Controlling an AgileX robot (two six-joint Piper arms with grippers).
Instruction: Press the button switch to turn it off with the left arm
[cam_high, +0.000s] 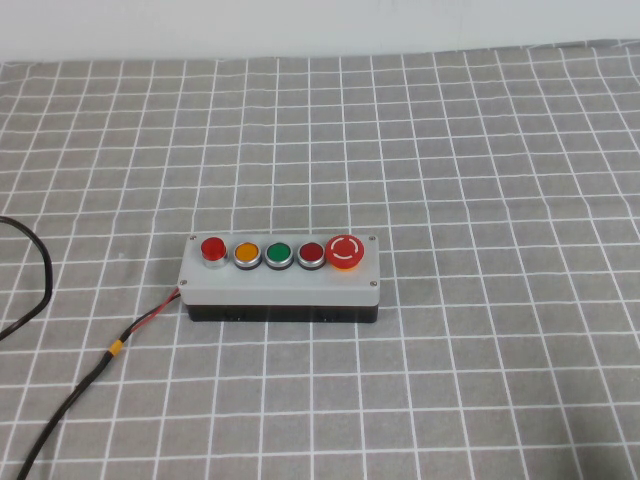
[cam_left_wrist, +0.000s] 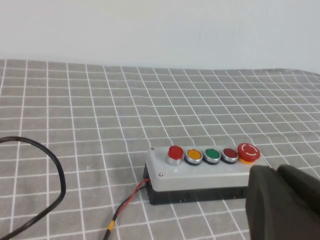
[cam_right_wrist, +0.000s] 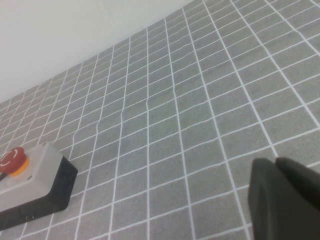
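Observation:
The grey box (cam_high: 285, 281) lies on the checked cloth at the table's middle. The button switch (cam_high: 213, 249), bright red with a silver ring, is the leftmost of the row. In the left wrist view the button switch (cam_left_wrist: 175, 153) stands at the row's end farthest from the fingers. My left gripper (cam_left_wrist: 277, 170) is shut and empty, held clear of the box on its near side. My right gripper (cam_right_wrist: 276, 161) is shut and empty over bare cloth, to the right of the box (cam_right_wrist: 35, 175). Only the tip of my right gripper shows in the high view.
Orange (cam_high: 246, 252), green (cam_high: 278, 253) and dark red (cam_high: 311, 253) buttons and a large red mushroom button (cam_high: 345, 251) fill the row. A red-and-black wire with a yellow band (cam_high: 117, 347) leaves the box's left end. A thick black cable (cam_high: 42, 265) loops at the left.

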